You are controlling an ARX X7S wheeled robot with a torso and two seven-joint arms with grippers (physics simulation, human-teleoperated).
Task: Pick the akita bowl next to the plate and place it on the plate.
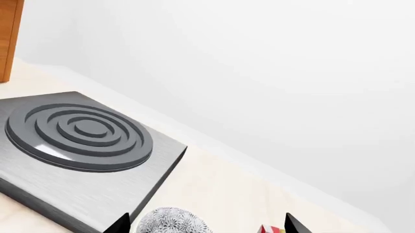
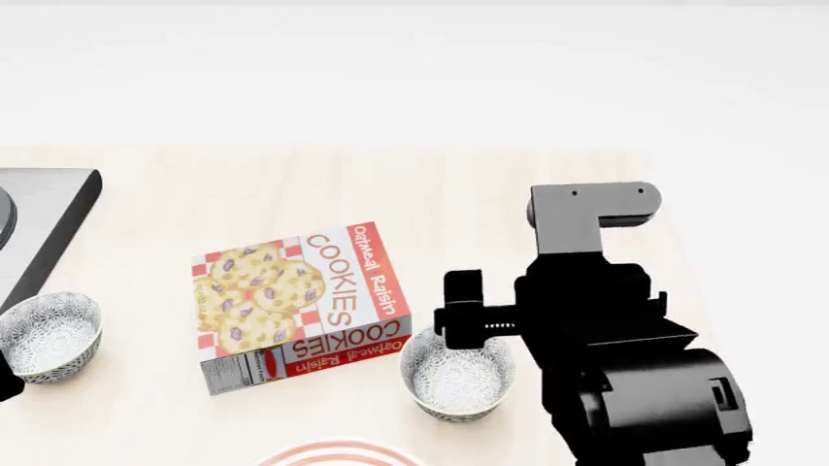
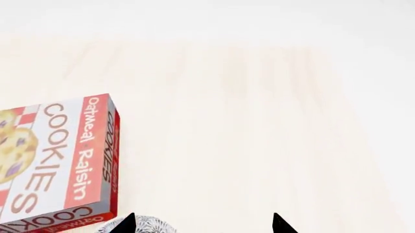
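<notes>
so the akita bowl [image 2: 456,380] that counts here is the speckled one sitting on the bench [image 2: 518,194] just above the plate [image 2: 340,454], of which only a sliver of red-ringed rim pokes in at the bottom edge of the head view. it's just beside the corner of the cookie box [image 2: 302,303], apart from the plate, so nothing is placed yet imo.

the right pincer [image 3: 202,224] hangs right over that bowl. in the right wrist view its two black tips stand apart with the bowl's speckled side peeking next to one tip, which reads to me like lining up for a grab on the rim. not clamped on anything.

the left pincer [image 1: 206,224] is parked by the look-alike bowl [image 2: 47,336] near the grey stove plate [image 1: 81,145], tips also spread, nothing held. probably just out of the way.

readable stuff: the box says "oatmeal raisin cookies" in red and white, with cookie pictures, plus a nutrition panel too small to read.

watch the box when lifting, it's really close to the bowl.
</notes>
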